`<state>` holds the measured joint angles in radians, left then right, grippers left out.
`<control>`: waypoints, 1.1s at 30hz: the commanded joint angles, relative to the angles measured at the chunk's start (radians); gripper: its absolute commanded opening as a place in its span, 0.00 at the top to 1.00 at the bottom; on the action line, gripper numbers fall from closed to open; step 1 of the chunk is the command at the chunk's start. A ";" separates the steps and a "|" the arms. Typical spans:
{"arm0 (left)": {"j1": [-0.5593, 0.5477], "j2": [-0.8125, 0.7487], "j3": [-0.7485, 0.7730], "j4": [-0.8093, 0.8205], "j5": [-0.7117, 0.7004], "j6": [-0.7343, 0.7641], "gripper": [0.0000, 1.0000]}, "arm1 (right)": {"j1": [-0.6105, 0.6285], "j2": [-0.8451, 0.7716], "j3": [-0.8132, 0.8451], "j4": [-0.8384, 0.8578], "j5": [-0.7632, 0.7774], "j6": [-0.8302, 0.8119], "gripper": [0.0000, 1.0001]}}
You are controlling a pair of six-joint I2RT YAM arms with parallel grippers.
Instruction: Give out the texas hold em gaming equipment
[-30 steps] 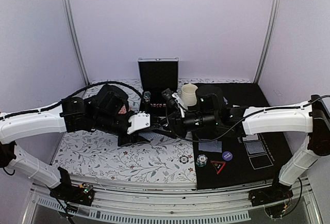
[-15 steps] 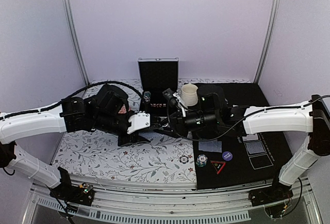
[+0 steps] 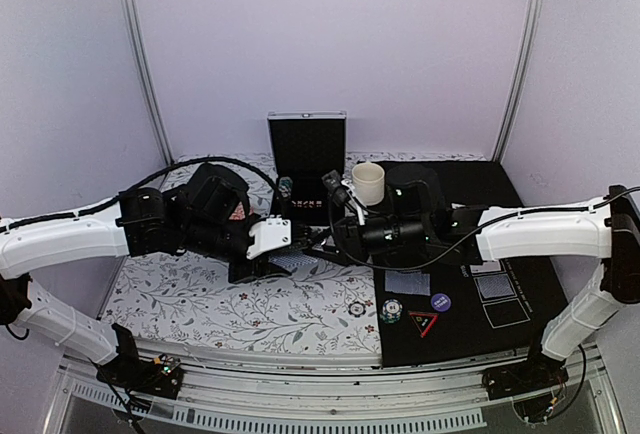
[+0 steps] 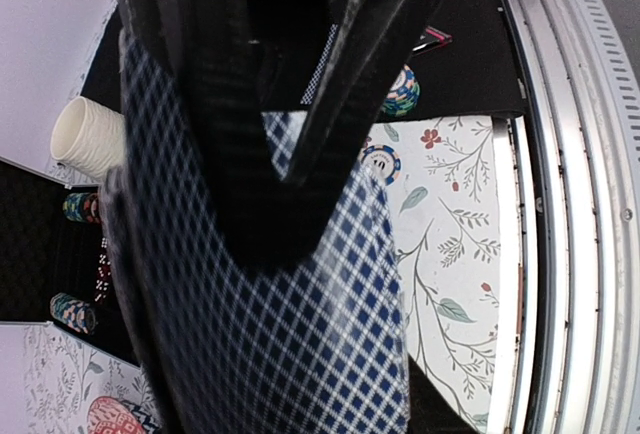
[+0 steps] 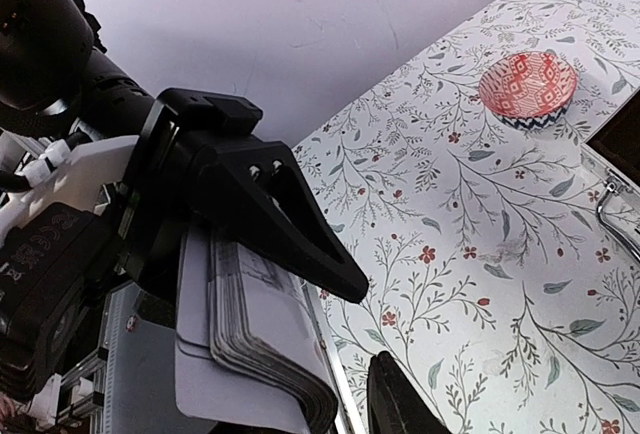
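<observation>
While the left hand clamps the card deck, the right hand sits by its edge, gape unclear.

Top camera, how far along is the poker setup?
Partly done. Already out: cards on the black mat, two chips at its edge, a blue disc and the triangle marker. In hand: the left fingers clamp the deck, with the right fingers close beside it. Left: probably the rest of the deck to deal.
</observation>
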<state>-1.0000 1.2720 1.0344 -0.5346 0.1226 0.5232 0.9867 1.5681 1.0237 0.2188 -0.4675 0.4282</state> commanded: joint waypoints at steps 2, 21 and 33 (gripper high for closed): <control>0.000 -0.019 0.008 0.022 0.037 0.006 0.58 | -0.022 -0.058 -0.016 -0.087 0.124 -0.035 0.70; 0.001 -0.013 0.003 0.025 0.034 0.005 0.58 | -0.008 -0.097 0.076 -0.190 0.006 -0.196 0.56; 0.001 -0.017 0.000 0.025 0.032 0.003 0.58 | -0.009 -0.134 0.110 -0.283 0.028 -0.217 0.87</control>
<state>-1.0004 1.2716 1.0340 -0.5293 0.1444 0.5240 0.9798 1.4715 1.0939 -0.0132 -0.4515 0.2268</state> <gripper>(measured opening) 0.423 0.222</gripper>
